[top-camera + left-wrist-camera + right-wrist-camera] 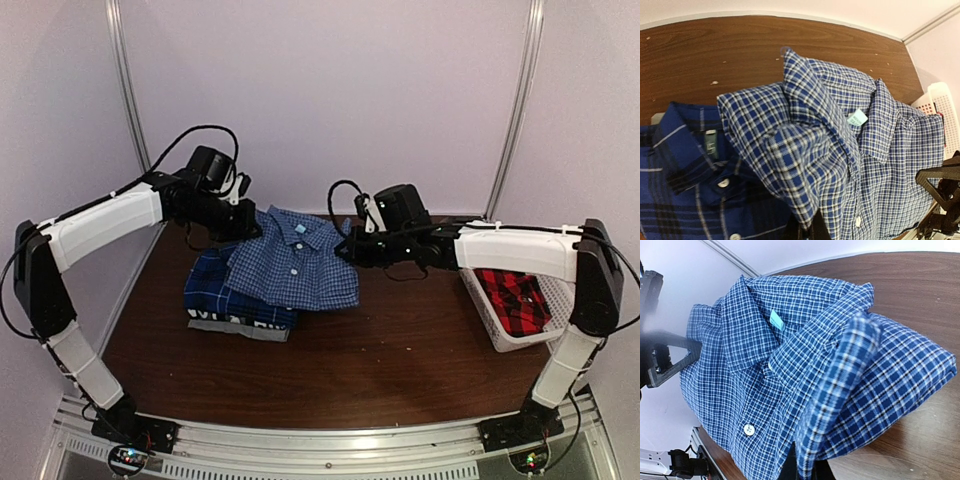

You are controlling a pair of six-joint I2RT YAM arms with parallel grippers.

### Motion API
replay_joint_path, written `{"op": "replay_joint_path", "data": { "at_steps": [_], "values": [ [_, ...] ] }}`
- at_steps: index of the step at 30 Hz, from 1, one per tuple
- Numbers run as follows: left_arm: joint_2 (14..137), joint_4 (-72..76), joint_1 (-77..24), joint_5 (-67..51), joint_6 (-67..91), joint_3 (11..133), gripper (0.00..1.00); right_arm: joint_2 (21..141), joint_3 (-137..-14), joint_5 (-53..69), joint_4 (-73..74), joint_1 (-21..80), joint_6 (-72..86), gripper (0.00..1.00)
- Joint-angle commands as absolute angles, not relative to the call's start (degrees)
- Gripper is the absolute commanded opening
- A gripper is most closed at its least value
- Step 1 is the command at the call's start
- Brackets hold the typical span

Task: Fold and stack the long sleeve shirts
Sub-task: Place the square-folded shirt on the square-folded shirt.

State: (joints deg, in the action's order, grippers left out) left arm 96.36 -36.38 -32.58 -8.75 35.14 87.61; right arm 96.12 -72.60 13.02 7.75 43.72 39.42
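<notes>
Left tool [244, 224] and right tool [346, 249] both clamped on fine-check shirt [295, 265], overlapping darker plaid shirt [208, 290].

The top shirt [295, 262] is held up over a second shirt [213, 291], left of centre on the surface [400, 345]; another shirt [515, 300] sits in the basket [505, 338] at right.

Fine-check shirt [295, 265], folded, pinched by left gripper [244, 222] and right gripper [349, 250] — partly above darker plaid shirt [212, 292]; red-and-black shirt [512, 300] right of both.

At least four shirts [295, 262], one basket [556, 298].
</notes>
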Motion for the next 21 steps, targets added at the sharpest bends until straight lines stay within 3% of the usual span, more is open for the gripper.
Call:
{"op": "replay_joint_path", "data": {
  "at_steps": [1,11,21],
  "values": [
    [89.4,-35.8,-26.9,-8.7,32.6,81.5,0.0,102.4,-79.9,13.6,3.1,47.4,42.5,0.0],
    [83.6,-37.4,-16.1,-9.6,28.7,75.3,0.0,117.4,-98.0,15.6,4.6,51.4,44.0,0.0],
    [87.3,-36.3,-11.4,-9.4,26.4,71.1,0.0,120.0,-96.1,16.2,2.8,51.8,44.9,0.0]
  ]
}}
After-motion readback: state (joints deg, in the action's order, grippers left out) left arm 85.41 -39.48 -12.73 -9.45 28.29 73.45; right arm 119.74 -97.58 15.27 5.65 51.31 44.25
